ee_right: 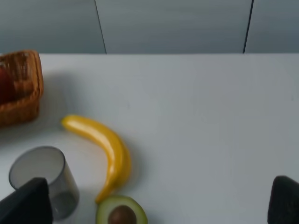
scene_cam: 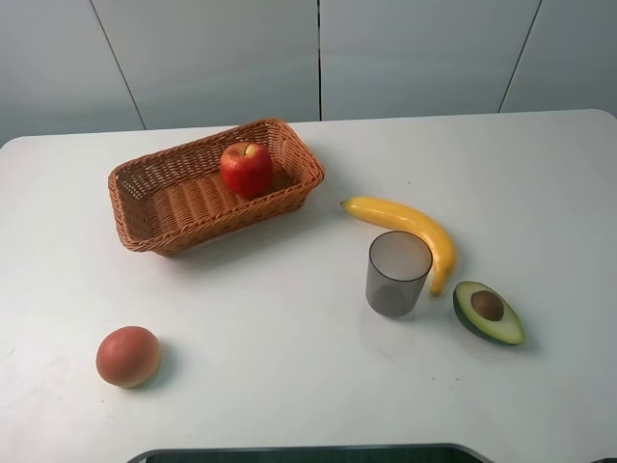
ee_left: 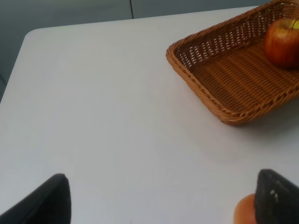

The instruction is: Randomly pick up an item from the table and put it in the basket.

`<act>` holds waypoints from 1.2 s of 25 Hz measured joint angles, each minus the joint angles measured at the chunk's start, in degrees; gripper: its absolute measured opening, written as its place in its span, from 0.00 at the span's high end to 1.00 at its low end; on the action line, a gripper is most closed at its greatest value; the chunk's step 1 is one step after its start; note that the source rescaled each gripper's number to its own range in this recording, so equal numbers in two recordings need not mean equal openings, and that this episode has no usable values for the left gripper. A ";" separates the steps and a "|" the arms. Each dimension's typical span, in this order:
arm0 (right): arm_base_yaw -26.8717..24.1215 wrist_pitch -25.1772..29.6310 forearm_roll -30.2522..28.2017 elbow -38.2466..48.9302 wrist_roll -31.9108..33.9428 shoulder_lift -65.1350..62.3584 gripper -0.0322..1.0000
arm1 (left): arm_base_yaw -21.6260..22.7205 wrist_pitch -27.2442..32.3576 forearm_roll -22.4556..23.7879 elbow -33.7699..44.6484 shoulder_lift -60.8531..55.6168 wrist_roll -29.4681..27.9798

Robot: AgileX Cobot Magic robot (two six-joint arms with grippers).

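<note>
Apple, round, red, yellow-streaked, in woven wicker basket: firm, smooth, slippery; you would grasp its widest girth. Both grippers spread, empty.

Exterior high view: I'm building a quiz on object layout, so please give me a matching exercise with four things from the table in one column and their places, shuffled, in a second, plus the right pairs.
Things:
1. apple
2. banana
3. avocado half
4. orange-brown fruit

Places:
A. alone near the front left of the table
B. inside the basket, toward its far end
C. just right of the grey cup, pit facing up
D. curving behind the grey cup, between it and the basket

Pairs: 1-B, 2-D, 3-C, 4-A
</note>
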 joint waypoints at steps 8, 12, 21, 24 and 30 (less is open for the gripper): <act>0.00 0.75 -2.12 1.15 1.86 -0.23 0.00 | 0.00 0.00 0.00 0.00 0.06 0.00; 0.00 0.75 -2.49 1.24 2.09 -0.23 0.00 | 0.00 0.00 0.00 0.00 0.00 0.00; 0.00 0.75 -2.54 1.24 2.20 -0.23 0.00 | 0.00 0.00 0.00 0.00 0.06 0.00; 0.00 0.75 -2.54 1.24 2.20 -0.23 0.00 | 0.00 0.00 0.00 0.00 0.06 0.00; 0.00 0.75 -2.54 1.24 2.20 -0.23 0.00 | 0.00 0.00 0.00 0.00 0.06 0.00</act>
